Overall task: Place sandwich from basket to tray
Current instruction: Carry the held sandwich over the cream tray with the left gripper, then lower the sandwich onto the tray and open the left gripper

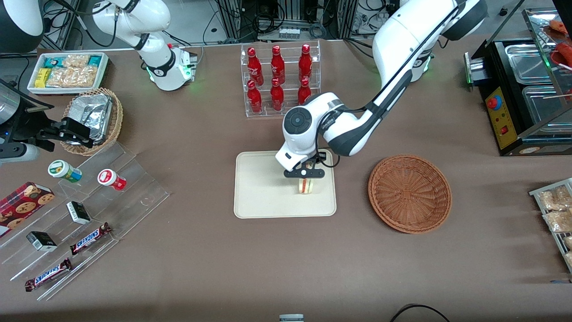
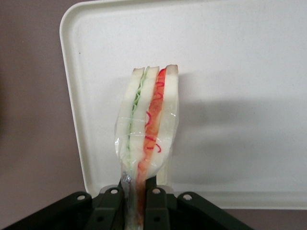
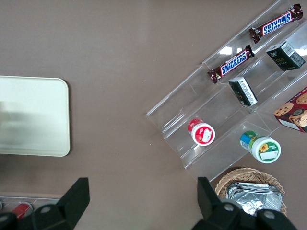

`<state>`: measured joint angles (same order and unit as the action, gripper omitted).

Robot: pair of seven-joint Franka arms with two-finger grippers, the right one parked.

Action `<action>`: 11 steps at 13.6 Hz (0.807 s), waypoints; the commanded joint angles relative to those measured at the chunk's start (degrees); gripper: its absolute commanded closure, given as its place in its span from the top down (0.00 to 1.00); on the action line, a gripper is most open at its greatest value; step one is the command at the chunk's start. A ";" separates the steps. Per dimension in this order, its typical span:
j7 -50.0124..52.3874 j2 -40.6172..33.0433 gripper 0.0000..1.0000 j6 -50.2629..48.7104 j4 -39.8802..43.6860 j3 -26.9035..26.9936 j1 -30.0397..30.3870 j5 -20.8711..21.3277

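A: Front view first. Where's the gripper (image 1: 307,175)?

B: Over the tray (image 1: 263,197), near the tray edge that faces the working arm's end of the table, pointing down. Fingers closed onto the sandwich (image 1: 305,186), pinching its upper end.

A: Sandwich on the tray or above it?

B: It's held upright over the tray; lower end in contact or a gap beneath it, can't tell. The wrist view shows the sandwich (image 2: 147,125) in clear wrap, white bread with green and red filling layers, clamped between the fingers (image 2: 156,208), cream tray (image 2: 249,96) underneath.

A: Basket?

B: The basket (image 1: 410,193) is empty, on the table beside the tray toward the working arm's end, apart from it.

A: Other stuff?

B: Red bottles (image 1: 278,79) in a clear rack, farther from the front camera than the tray. Toward the parked arm's end: a tan wicker basket (image 1: 114,125) with foil packets (image 1: 91,114), a white bin of snacks (image 1: 68,71), a clear stepped stand (image 1: 96,214) with two small cups and Snickers bars (image 1: 90,238). The right wrist view shows a tray corner (image 3: 33,117) and the same stand (image 3: 230,100).
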<state>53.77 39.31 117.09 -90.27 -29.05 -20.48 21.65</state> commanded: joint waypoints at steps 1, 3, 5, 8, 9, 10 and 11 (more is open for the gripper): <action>0.64 2.96 0.00 -1.07 3.87 -0.13 -0.44 2.17; 0.64 4.80 0.00 -1.51 6.59 -0.04 -0.44 3.40; 0.64 5.34 0.00 -1.51 7.22 0.05 -0.44 3.49; 0.20 5.51 0.75 -1.07 7.13 0.14 -0.27 3.40; 0.37 5.60 1.00 -1.16 7.13 0.22 -0.26 3.66; 0.89 5.60 1.00 -1.16 7.04 0.22 -0.26 4.28; 0.99 5.51 1.00 -1.16 6.95 0.14 -0.26 4.37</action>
<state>53.77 43.97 117.07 -84.99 -28.73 -20.41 24.35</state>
